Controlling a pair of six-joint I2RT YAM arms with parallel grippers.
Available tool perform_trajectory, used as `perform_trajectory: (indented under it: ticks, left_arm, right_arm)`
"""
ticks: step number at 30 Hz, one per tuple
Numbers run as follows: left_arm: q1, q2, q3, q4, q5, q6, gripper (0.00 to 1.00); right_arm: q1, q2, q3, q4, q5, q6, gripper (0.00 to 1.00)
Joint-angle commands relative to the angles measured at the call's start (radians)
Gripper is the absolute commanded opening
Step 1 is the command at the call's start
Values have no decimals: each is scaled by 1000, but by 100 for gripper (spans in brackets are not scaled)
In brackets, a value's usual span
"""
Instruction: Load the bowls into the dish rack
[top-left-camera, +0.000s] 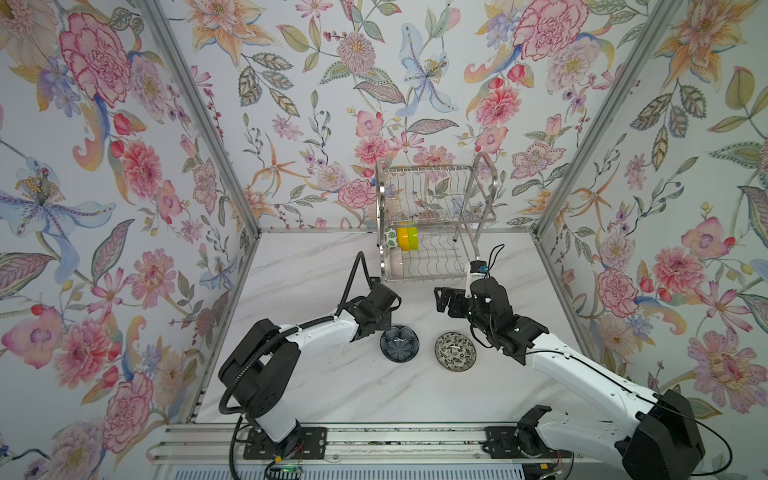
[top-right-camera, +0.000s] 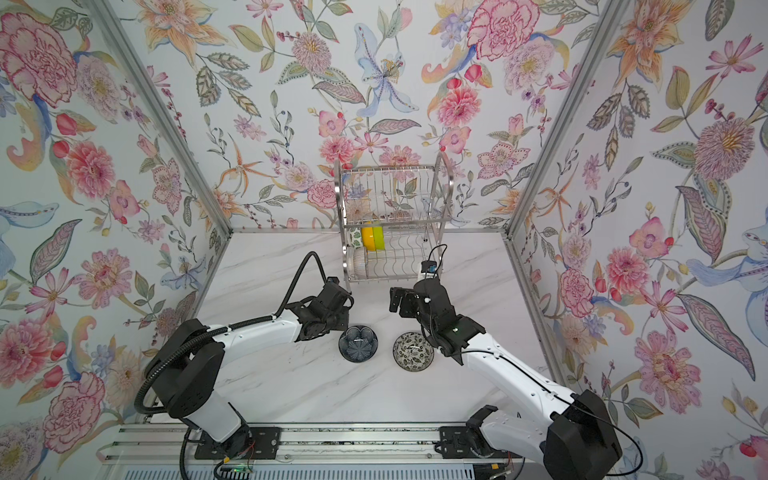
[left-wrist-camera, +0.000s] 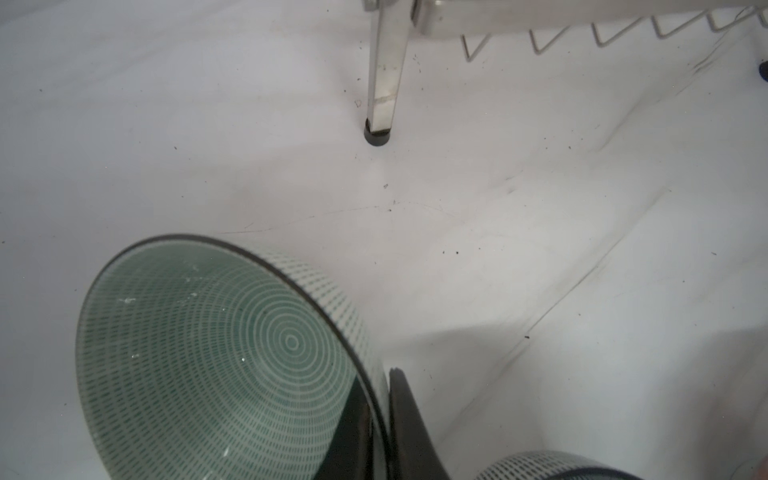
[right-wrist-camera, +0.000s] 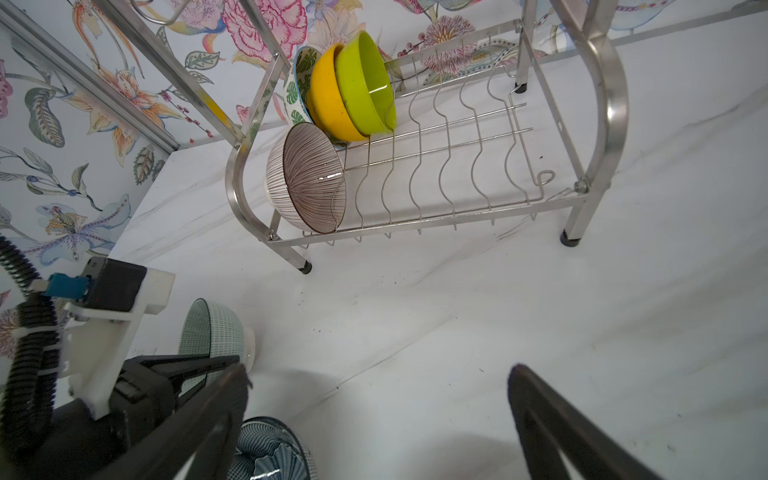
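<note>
My left gripper (left-wrist-camera: 379, 395) is shut on the rim of a pale green bowl (left-wrist-camera: 216, 357), which is tipped on its side in front of the dish rack (top-left-camera: 436, 216); it also shows in the right wrist view as the green bowl (right-wrist-camera: 212, 332). In the rack's lower tier a leaf-print bowl (right-wrist-camera: 297, 87), an orange-yellow bowl (right-wrist-camera: 328, 99) and a lime green bowl (right-wrist-camera: 365, 83) stand on edge, with a striped bowl (right-wrist-camera: 307, 178) in front of them. A dark blue glass bowl (top-left-camera: 399, 343) and a black-white floral bowl (top-left-camera: 455, 350) sit on the table. My right gripper (right-wrist-camera: 378, 374) is open and holds nothing.
The rack's front leg (left-wrist-camera: 384, 83) stands just ahead of the held bowl. Its lower shelf has bare wire slots (right-wrist-camera: 457, 158) to the right of the loaded bowls. Floral walls close in the marble table (top-left-camera: 332, 374) on three sides.
</note>
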Motion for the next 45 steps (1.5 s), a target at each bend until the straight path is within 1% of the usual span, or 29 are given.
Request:
perform_trajectory:
  ticks: [1,2,4,5,8,10,12,14,15,17,19,20,21,23,25,28,30,33,35,37,39,42,45]
  left_arm:
    - [0,1,28,-13,-2,4,20]
    - [-1,-2,23,-10,-1,-2,23]
    - [0,-9,12,0,0,-17,34]
    - [0,-9,9,1,1,-21,37]
    - [0,-21,7,-6,-16,-19,42]
    - [8,-54,2,-13,-33,-16,48]
    - [25,-105,-7,-17,-30,-10,53]
    - [49,-178,-19,-16,-23,3,55]
    - [67,-214,-29,-7,-11,15,56]
    - [104,-294,-66,25,28,32,63]
    - [155,-380,-122,64,82,21,75]
    - [187,-430,-159,88,121,2,82]
    - [226,-477,-206,117,165,-22,88]
    - [287,-561,-310,207,249,-76,98]
    - [332,-633,-415,300,322,-138,99]
    - [390,-696,-543,406,412,-223,99]
    - [422,-702,-614,474,469,-275,99]
    - [444,-682,-687,571,521,-336,99]
    - [447,-664,-710,615,536,-364,99]
    - [447,-650,-725,647,548,-383,99]
    - [447,-638,-735,665,547,-393,99]
    - [448,-623,-737,685,551,-397,99]
    - [448,-624,-737,695,553,-410,99]
  right_arm:
    - [-12,16,41,-23,-15,-14,99]
    - [-13,26,50,-26,-21,-19,99]
    - [-18,47,62,-26,-37,-23,99]
    - [-20,55,65,-24,-48,-23,99]
    - [-25,77,67,-12,-80,-24,98]
    - [-35,104,76,-9,-105,-25,99]
    - [-47,139,102,-21,-136,-15,98]
    - [-56,178,129,-35,-164,-8,98]
    - [-57,200,146,-40,-166,-7,98]
    - [-55,242,170,-42,-187,-15,99]
    - [-50,292,204,-55,-203,-14,98]
    - [-47,320,225,-63,-220,-13,98]
    - [-40,345,241,-63,-236,-9,97]
    - [-18,394,270,-52,-254,-2,93]
    - [5,445,301,-43,-276,5,90]
    - [44,531,357,-41,-306,21,83]
    - [66,584,402,-48,-328,22,78]
    - [86,647,455,-71,-333,10,72]
    - [92,680,482,-88,-332,5,68]
    - [97,711,502,-94,-354,5,63]
    - [105,739,520,-97,-368,8,61]
    - [119,780,545,-105,-378,8,52]
    - [145,817,568,-111,-387,11,51]
